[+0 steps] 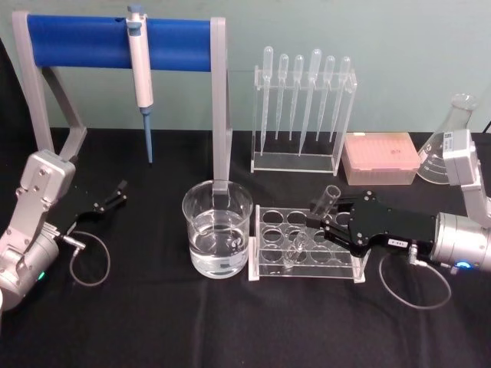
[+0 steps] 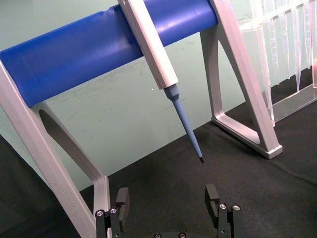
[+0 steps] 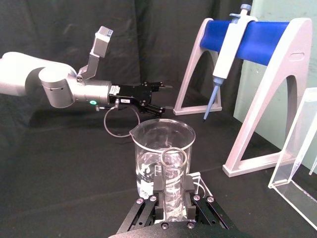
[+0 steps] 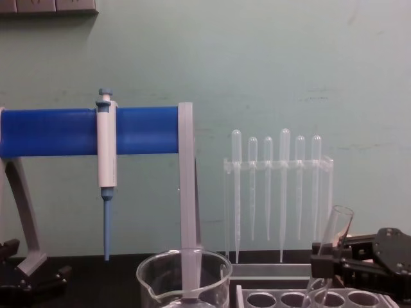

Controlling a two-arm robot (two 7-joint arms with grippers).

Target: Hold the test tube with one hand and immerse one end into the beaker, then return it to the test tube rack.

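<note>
The test tube (image 1: 328, 198) is a clear glass tube leaning over the clear tube rack (image 1: 265, 264), its rim up and its round end down among the rack's holes. My right gripper (image 1: 321, 220) is shut on the test tube around its upper middle. The right wrist view looks down the tube (image 3: 173, 173) between the black fingers (image 3: 158, 194). The beaker (image 1: 217, 238), holding some water, stands just left of the rack and also shows in the right wrist view (image 3: 163, 148). My left gripper (image 1: 119, 192) rests open over the cloth at the far left, its fingers (image 2: 123, 197) well apart.
A white-and-blue pipettor (image 1: 140, 73) hangs on the blue-barred stand (image 1: 84, 44) behind the beaker. A rack of plastic pipettes (image 1: 303, 115), a pink tip box (image 1: 380, 157) and a glass flask (image 1: 453, 130) line the back right. Black cloth (image 1: 153, 322) covers the table front.
</note>
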